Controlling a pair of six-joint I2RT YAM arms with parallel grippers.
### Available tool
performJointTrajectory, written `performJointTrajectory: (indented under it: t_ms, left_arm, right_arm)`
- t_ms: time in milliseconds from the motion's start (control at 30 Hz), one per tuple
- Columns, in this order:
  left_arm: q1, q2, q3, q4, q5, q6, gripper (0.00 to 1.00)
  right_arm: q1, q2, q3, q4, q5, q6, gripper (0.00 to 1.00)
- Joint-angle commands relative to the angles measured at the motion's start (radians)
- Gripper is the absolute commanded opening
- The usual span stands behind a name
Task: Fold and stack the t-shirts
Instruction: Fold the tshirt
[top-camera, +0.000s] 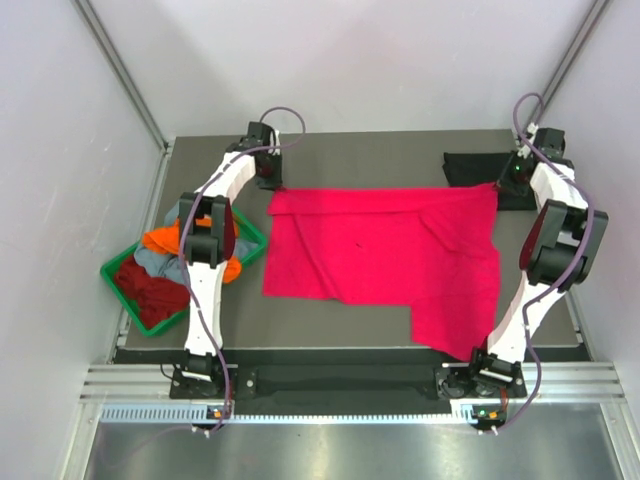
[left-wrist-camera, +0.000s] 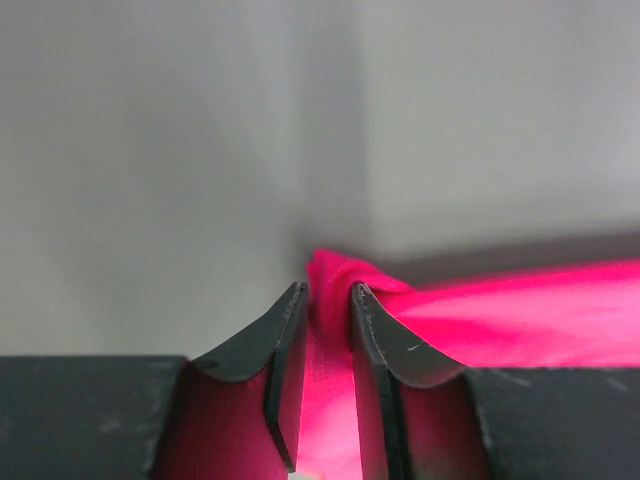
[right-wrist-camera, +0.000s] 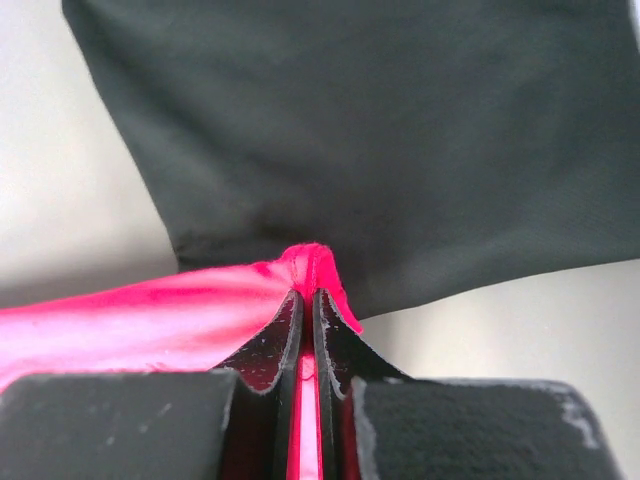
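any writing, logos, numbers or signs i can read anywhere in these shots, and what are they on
No readable text in any view.
The pink t-shirt, the black t-shirt and the green tray show no print, label or number.

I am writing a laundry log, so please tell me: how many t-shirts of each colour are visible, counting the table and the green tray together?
pink-red t-shirt: 1
black t-shirt: 1
orange t-shirt: 1
dark red t-shirt: 1
grey-blue t-shirt: 1
Total: 5 t-shirts
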Motion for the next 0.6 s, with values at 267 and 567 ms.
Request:
performJointTrajectory:
  t_ms: [267,567]
  left_arm:
    - [0.014,-0.287,-0.072,0.02,-0.218,-0.001,0.26]
    - [-0.08,-0.525,-0.316,0.005,-0.316,0.065,0.26]
  right_arm:
    - [-0.07,-0.022,0.05,0.069,0.054,0.024,0.0]
    - [-0.073,0.022,0.112,0.053,-0.016,0.044,0.0]
